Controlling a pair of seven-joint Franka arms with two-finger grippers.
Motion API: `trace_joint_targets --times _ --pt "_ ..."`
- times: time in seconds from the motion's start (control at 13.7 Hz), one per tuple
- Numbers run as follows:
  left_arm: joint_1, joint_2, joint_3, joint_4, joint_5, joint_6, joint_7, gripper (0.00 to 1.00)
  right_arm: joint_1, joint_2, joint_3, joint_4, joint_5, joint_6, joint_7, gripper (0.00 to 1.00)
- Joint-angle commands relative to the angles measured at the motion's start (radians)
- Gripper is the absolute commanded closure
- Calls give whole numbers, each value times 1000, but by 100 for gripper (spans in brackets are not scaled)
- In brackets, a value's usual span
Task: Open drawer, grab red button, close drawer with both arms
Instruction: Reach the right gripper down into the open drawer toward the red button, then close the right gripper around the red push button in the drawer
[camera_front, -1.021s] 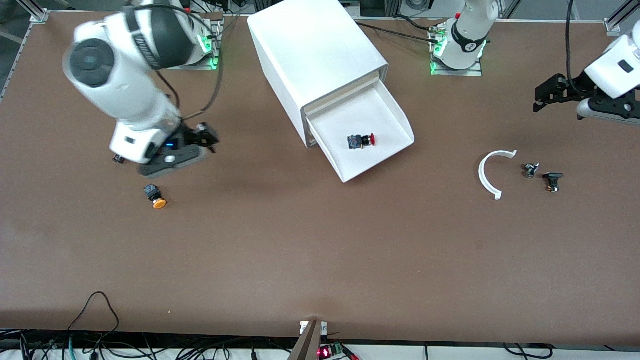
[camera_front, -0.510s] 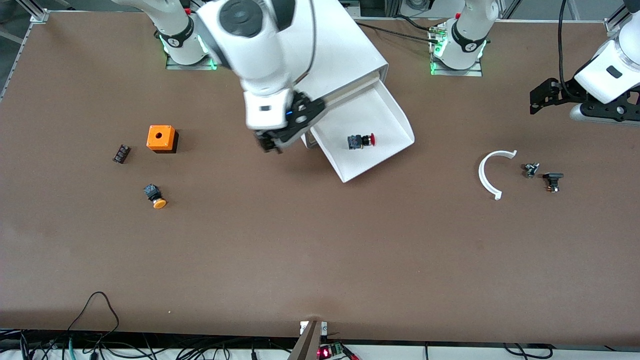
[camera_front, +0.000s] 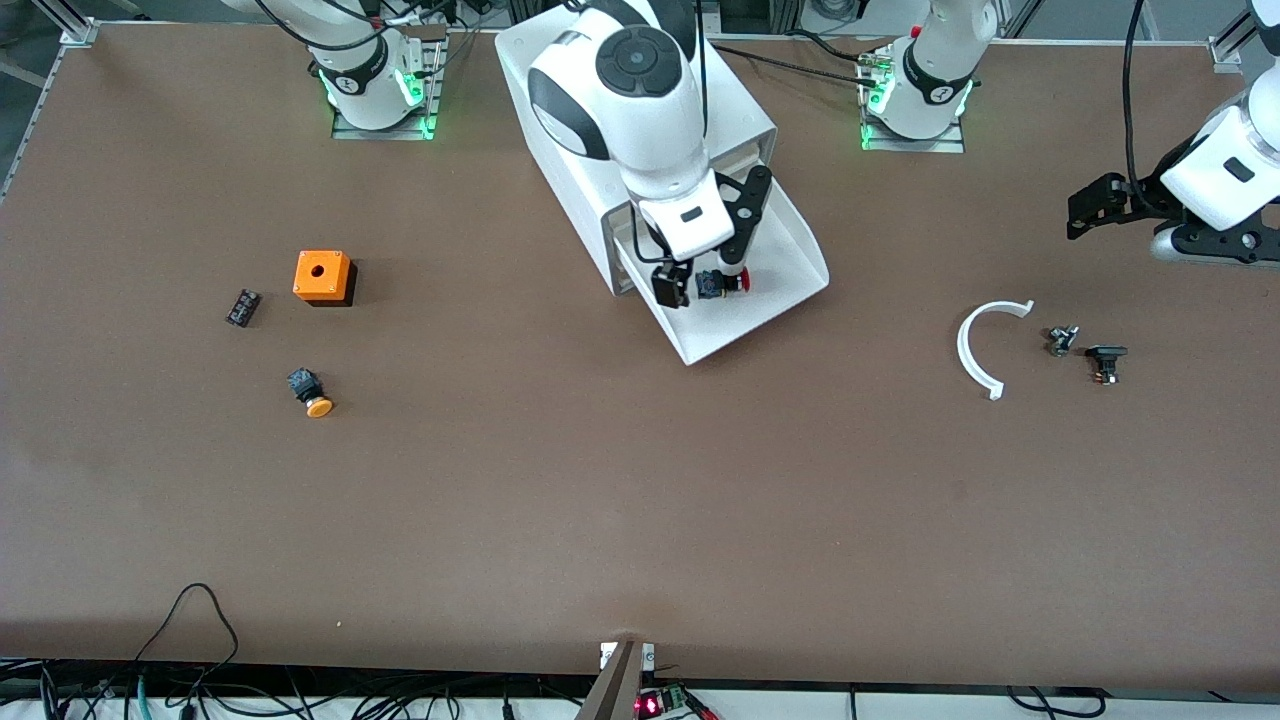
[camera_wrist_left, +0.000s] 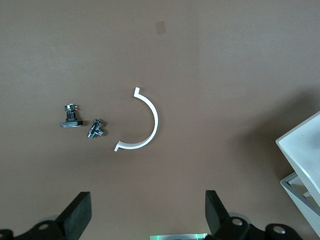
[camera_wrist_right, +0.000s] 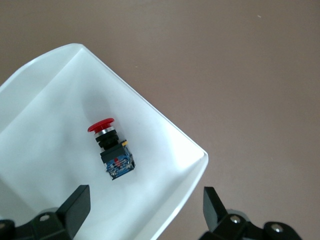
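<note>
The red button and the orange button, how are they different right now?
The red button has a red cap and lies in the open drawer; the orange button has an orange cap and lies on the bare table toward the right arm's end, nearer the front camera. The right end effector hangs open over the red button; no end effector is near the orange one. Both lie on their sides and have dark bodies.

No legible text, label, brand, number or sign on anything in these views.
</note>
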Motion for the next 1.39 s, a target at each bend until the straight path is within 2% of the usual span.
trace_joint_targets --times 0.0,0.29,0.88,1.31 --pt "-3 5 -1 22 15 -13 -12 0 14 56 15 57 -15 -8 -96 0" --pt "-1 4 -2 22 16 -12 -12 0 57 86 15 41 -116 -22 -126 0" --pt "-1 7 -2 36 15 -12 -11 0 70 88 20 -30 -128 -16 -199 0" --pt "0 11 -2 38 10 5 3 0 70 117 41 -30 -143 -11 -198 0"
